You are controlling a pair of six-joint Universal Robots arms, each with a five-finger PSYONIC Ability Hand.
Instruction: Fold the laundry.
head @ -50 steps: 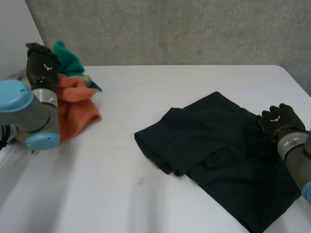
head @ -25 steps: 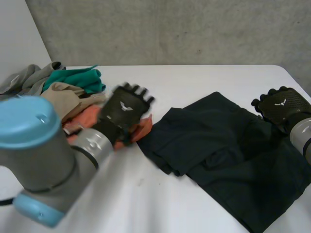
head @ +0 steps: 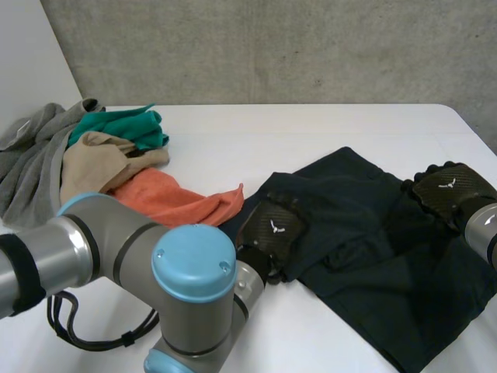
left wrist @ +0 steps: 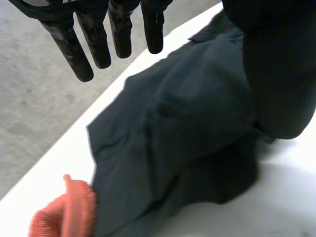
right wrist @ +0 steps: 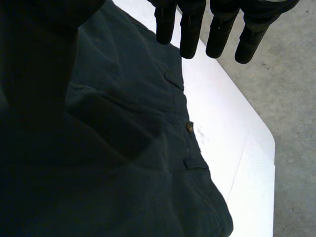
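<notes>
A dark crumpled garment [head: 365,233] lies on the white table [head: 233,132], right of centre. My left hand [head: 273,231] hovers over the garment's left edge. In the left wrist view its fingers [left wrist: 95,39] are straight and spread above the dark cloth [left wrist: 182,123], holding nothing. My right hand [head: 450,190] is at the garment's right edge. The right wrist view has its fingers [right wrist: 191,34] straight above the cloth [right wrist: 123,148], near a small button [right wrist: 189,127] and a pocket flap.
A laundry pile sits at the table's left: a grey piece [head: 31,163], a teal one [head: 124,128], a tan one [head: 101,159] and an orange cloth [head: 171,202] whose tip reaches the dark garment. A concrete wall stands behind the table.
My left arm has swung from the pile at the far left over to the dark garment's left edge. The right hand has shifted slightly towards the garment's right edge.
</notes>
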